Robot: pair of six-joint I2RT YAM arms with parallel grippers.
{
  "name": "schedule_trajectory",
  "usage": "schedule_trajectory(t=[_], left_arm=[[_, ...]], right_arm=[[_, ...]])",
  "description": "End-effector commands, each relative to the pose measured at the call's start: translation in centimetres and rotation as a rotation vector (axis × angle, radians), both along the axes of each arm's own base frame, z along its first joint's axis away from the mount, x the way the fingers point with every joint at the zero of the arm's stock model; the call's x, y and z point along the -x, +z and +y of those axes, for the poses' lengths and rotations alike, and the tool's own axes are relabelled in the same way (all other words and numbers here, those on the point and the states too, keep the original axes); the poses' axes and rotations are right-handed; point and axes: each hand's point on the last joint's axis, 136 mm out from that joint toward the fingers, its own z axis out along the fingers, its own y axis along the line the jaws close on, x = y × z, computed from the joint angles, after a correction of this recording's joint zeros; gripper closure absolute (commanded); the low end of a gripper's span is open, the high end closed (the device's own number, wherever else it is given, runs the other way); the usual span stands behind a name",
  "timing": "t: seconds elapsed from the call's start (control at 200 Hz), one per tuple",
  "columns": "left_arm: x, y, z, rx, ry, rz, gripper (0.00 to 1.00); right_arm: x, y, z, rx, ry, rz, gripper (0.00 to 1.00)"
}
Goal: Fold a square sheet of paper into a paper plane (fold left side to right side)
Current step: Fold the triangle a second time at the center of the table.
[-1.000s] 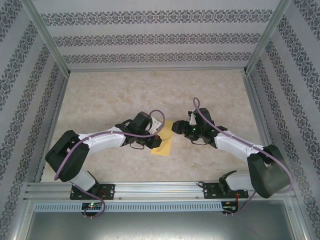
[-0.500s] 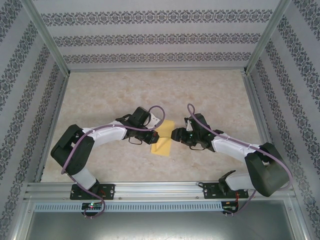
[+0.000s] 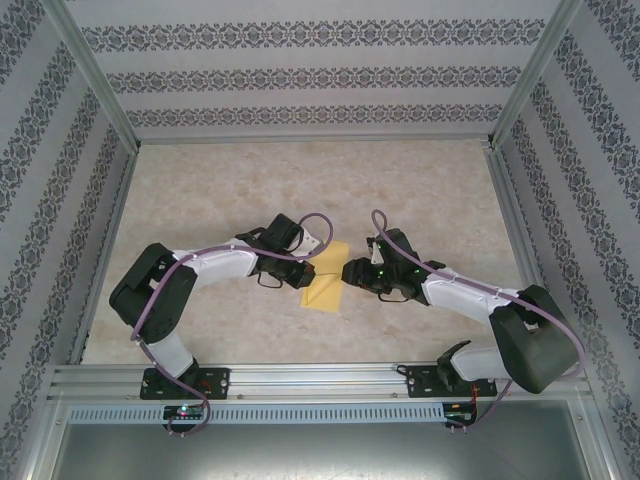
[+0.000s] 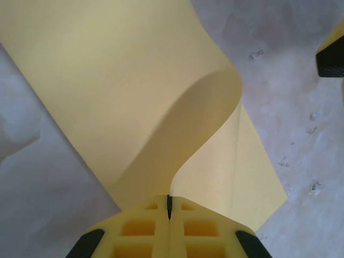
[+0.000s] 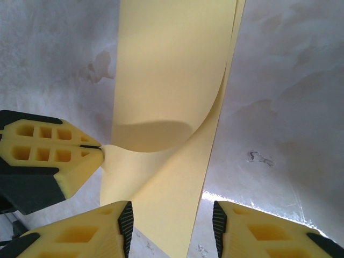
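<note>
A thin yellow sheet of paper (image 3: 326, 288) lies on the table (image 3: 300, 190) between 2 grippers, the left gripper (image 4: 169, 207) clenched on its lifted, curling edge, the right gripper (image 5: 171, 228) gaping astride another edge; it looks light, floppy and crease-prone, best pinched at a corner.

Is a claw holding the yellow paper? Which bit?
Yes. The left claw pinches the thin yellow-orange square sheet of paper by the edge of its lifted, curled flap. The right claw is open, holding nothing.
</note>
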Motion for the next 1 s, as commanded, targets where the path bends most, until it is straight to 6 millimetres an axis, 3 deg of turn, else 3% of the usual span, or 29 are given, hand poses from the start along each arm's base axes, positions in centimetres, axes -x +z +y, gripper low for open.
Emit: schedule_trajectory(t=[0.0,0.884,0.994], left_arm=[[-1.3,0.0,0.5,-0.046,-0.017,-0.032,1.0],[-2.2,-1.4,0.8,-0.108,-0.043,-0.045,1.0],[-2.3,-1.4,0.6,-0.103,-0.045,-0.043,1.0]], right_arm=[[0.1,-0.3,0.3,0.027,0.024,-0.016,0.56],[0.2,0.0,1.8,0.029,0.057,-0.027,0.62],[0.2,-0.1,2.1,0.015,0.047,-0.022,0.67]])
